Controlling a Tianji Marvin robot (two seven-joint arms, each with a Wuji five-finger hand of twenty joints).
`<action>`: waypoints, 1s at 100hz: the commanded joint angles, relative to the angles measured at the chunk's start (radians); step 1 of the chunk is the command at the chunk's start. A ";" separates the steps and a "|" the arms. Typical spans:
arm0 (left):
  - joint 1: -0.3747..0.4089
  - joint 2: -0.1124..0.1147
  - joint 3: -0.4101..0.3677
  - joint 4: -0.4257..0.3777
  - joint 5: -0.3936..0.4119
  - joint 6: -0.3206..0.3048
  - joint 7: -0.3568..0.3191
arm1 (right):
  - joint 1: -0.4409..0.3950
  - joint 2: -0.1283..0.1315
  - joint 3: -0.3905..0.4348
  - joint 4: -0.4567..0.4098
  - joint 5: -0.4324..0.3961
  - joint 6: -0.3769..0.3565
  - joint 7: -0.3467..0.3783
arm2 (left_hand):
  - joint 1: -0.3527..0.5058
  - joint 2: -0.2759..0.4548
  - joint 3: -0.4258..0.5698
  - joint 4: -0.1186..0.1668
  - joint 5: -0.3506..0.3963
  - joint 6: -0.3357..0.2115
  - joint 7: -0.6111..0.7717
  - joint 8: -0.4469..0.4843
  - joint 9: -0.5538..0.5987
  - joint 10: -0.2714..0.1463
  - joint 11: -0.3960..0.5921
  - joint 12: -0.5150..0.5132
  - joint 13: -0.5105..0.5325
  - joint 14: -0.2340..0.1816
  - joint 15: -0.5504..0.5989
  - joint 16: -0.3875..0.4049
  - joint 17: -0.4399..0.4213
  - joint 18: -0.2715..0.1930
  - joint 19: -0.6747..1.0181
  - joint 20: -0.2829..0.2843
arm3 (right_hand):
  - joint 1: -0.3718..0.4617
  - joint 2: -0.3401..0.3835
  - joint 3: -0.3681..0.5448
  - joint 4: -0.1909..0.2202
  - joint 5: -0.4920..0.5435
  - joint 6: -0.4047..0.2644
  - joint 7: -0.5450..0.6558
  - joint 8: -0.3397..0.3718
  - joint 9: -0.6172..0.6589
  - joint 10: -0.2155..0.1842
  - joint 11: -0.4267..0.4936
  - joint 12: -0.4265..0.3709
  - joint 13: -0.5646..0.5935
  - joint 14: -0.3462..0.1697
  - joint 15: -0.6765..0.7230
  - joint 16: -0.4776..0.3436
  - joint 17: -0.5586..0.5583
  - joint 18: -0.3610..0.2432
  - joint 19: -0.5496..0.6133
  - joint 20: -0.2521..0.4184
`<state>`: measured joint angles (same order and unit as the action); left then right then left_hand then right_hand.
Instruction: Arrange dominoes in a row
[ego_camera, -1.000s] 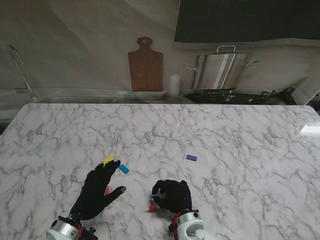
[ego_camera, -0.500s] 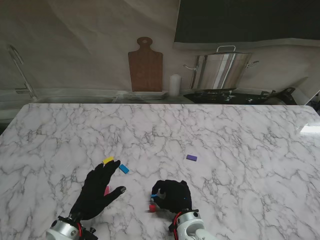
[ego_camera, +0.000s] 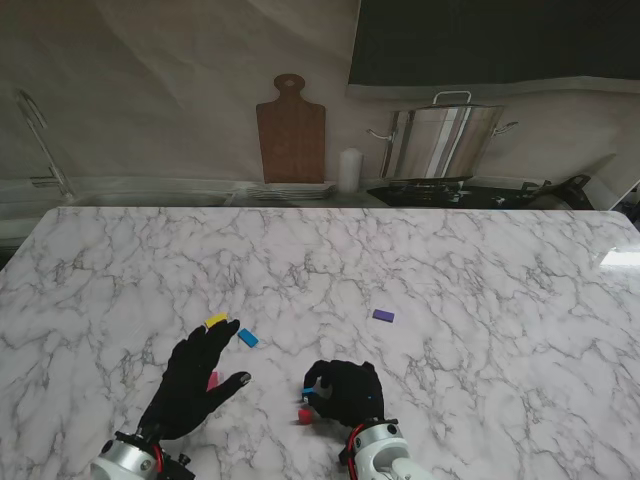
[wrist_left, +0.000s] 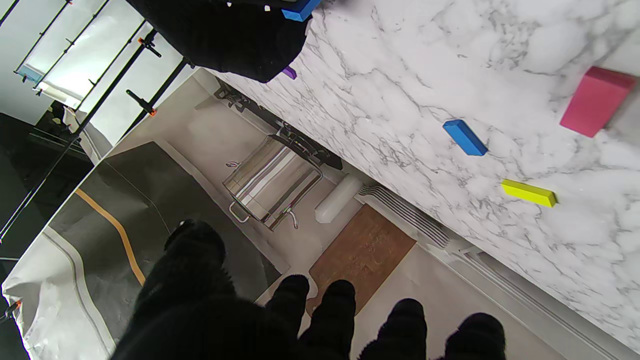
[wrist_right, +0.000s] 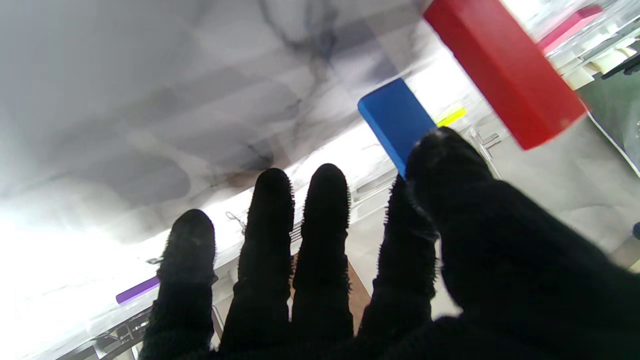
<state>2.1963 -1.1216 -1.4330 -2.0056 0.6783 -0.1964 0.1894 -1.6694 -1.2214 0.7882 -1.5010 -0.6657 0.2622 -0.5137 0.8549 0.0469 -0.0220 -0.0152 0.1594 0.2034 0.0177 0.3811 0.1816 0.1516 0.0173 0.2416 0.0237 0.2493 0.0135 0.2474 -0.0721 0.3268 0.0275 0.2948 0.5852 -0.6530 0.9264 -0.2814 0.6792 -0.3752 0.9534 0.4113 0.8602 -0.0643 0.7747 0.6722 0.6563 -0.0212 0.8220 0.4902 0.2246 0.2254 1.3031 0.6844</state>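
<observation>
Near the worktop's (ego_camera: 420, 260) front edge, a blue domino (wrist_right: 395, 120) is pinched by the right robot hand (ego_camera: 345, 390); the adjacent red domino (ego_camera: 304, 415) could be toppled on release. The left robot hand (ego_camera: 195, 380) is spread, empty.

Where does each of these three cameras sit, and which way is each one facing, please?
Stand view: above the shoulders, looking down at the marble table; shows left hand and right hand.
Left wrist view: looks along the left hand's fingers, picture inverted, toward the pink domino, blue domino and yellow domino.
Right wrist view: looks along the right hand's fingers, close on a red domino and a second blue domino.
Shared: the purple domino shows in all three.
</observation>
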 joint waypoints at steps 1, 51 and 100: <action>0.005 -0.002 0.001 0.000 0.000 -0.004 -0.011 | -0.004 0.000 -0.001 -0.002 -0.001 0.008 0.003 | 0.015 -0.014 0.002 0.011 -0.027 0.003 0.011 0.013 -0.035 -0.014 -0.008 0.009 -0.013 -0.001 -0.004 0.001 -0.011 -0.018 0.003 0.014 | 0.019 -0.022 0.029 0.028 -0.025 -0.024 -0.006 -0.020 -0.023 -0.011 0.021 0.006 -0.019 -0.013 0.008 0.009 -0.012 -0.026 0.018 0.016; 0.005 -0.002 0.003 0.000 0.001 -0.002 -0.012 | -0.004 -0.002 -0.001 -0.002 0.000 0.012 0.001 | 0.015 -0.014 0.002 0.011 -0.027 0.004 0.011 0.013 -0.035 -0.015 -0.008 0.009 -0.013 -0.001 -0.004 0.001 -0.011 -0.017 0.004 0.014 | -0.011 -0.024 0.032 0.032 -0.037 0.072 -0.008 -0.021 -0.033 -0.014 0.039 0.005 -0.022 -0.012 0.012 0.010 -0.011 -0.027 0.019 0.019; 0.005 -0.001 0.003 -0.001 0.001 -0.002 -0.012 | -0.005 -0.004 0.000 -0.003 0.003 0.023 -0.003 | 0.016 -0.013 0.002 0.011 -0.027 0.003 0.011 0.013 -0.036 -0.015 -0.008 0.009 -0.013 -0.002 -0.005 0.000 -0.011 -0.017 0.004 0.014 | -0.036 -0.020 0.015 0.032 -0.052 0.070 0.062 0.079 -0.043 -0.017 0.090 0.018 -0.023 -0.012 0.024 0.015 -0.009 -0.027 0.023 0.021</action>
<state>2.1962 -1.1216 -1.4329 -2.0056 0.6787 -0.1967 0.1900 -1.6693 -1.2226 0.7882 -1.5034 -0.6641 0.2780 -0.5161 0.8550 0.0469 -0.0220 -0.0152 0.1594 0.2035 0.0178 0.3811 0.1816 0.1516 0.0173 0.2416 0.0237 0.2493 0.0135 0.2475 -0.0721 0.3268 0.0275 0.2949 0.5689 -0.6527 0.9365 -0.2699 0.6473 -0.2999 0.9775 0.4544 0.8346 -0.0643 0.8197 0.6757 0.6552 -0.0223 0.8258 0.4902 0.2244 0.2247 1.3031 0.6863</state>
